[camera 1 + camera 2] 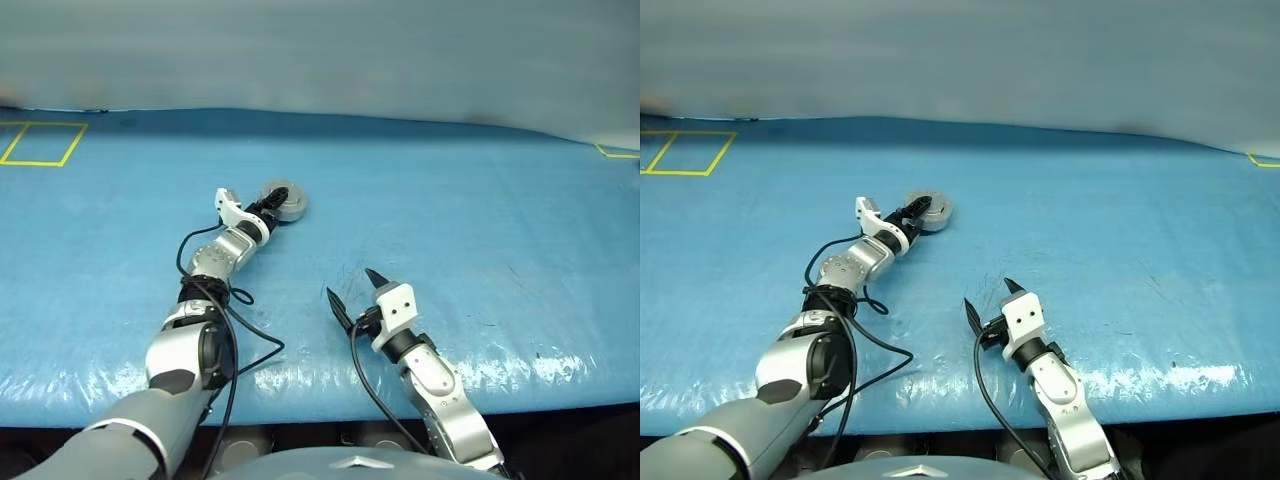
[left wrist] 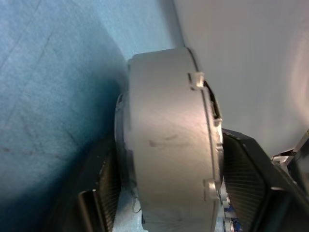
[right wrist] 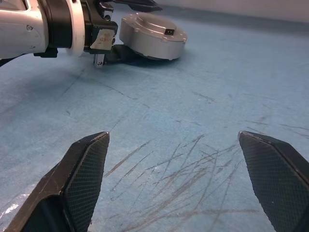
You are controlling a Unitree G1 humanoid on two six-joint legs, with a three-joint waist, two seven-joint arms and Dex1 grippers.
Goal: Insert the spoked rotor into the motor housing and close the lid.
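left gripper (image 1: 270, 212) has its jaws spread either side of the closed motor housing (image 3: 152, 36) on the blue worktop (image 1: 480, 220), right gripper (image 1: 352, 292) jaws wide open, empty.

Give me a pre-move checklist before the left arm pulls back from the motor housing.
1. Lid on motor housing: looks closed from above, ok.
2. Lid seam fully seated: a small gap shows along the rim in the left wrist view, cannot tell.
3. Left gripper released: jaws flank the housing wall, contact cannot tell.
4. Right gripper out of the way: open, holding nothing, apart from the housing, ok.
5. Housing flat on the blue table: no, tilted.
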